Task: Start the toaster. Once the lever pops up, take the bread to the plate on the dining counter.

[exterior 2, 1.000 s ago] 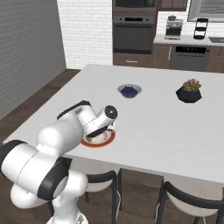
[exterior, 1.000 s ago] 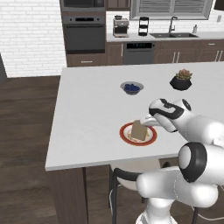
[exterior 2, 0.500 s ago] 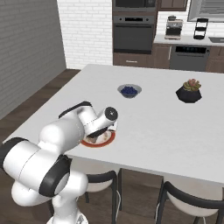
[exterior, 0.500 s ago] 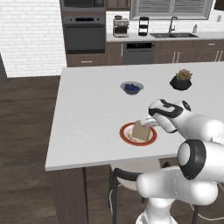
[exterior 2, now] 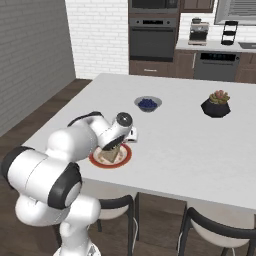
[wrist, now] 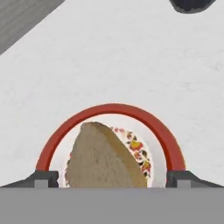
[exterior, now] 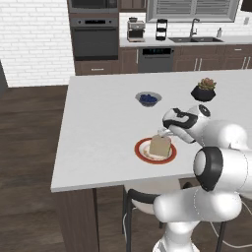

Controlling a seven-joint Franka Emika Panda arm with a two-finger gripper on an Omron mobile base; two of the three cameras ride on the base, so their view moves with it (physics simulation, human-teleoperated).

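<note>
Bread (exterior: 160, 146) on plate (exterior: 143, 152), white dining counter (exterior: 103, 128); end effector (wrist: 112, 181) spread.

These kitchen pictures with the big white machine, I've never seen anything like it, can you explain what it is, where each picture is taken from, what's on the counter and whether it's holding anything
The white machine is a robot arm on a driving base, in a computer-rendered kitchen. Two pictures come from cameras on the base, behind the arm to its left and right. The third comes from a camera on the hand, looking along the gripper.

On the white dining counter sit a red-rimmed plate with a slice of bread on it, a small grey bowl of blueberries and a dark potted plant.

The gripper holds nothing. Its fingertips stand wide apart on either side of the bread, which lies on the plate.
</note>
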